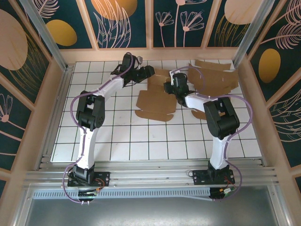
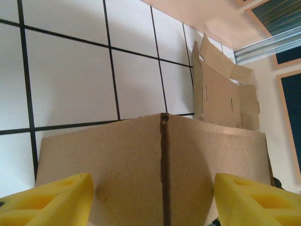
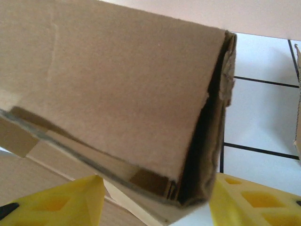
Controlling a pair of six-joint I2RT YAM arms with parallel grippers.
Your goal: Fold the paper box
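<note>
Cardboard paper box (image 1: pixel 155 106) lies part-formed on the tiled table (image 1: pixel 122 141), directly betw. both grippers. L gripper (image 2: pixel 153 184): fingers apart, nothing clamped. A creased panel stands just ahead of its tips, crease approx. centred betw. them. R gripper (image 3: pixel 155 184): fingers apart, straddling a doubled-over wall; cannot tell whether the pads bear on it. Spare blanks (image 2: pixel 221 94) lie beyond L gripper, to its right. Step in hand (est.): forming a side wall, task early to mid. Next move req.: R secures the doubled wall, L pushes the panel over along the crease w/o skidding the box.
</note>
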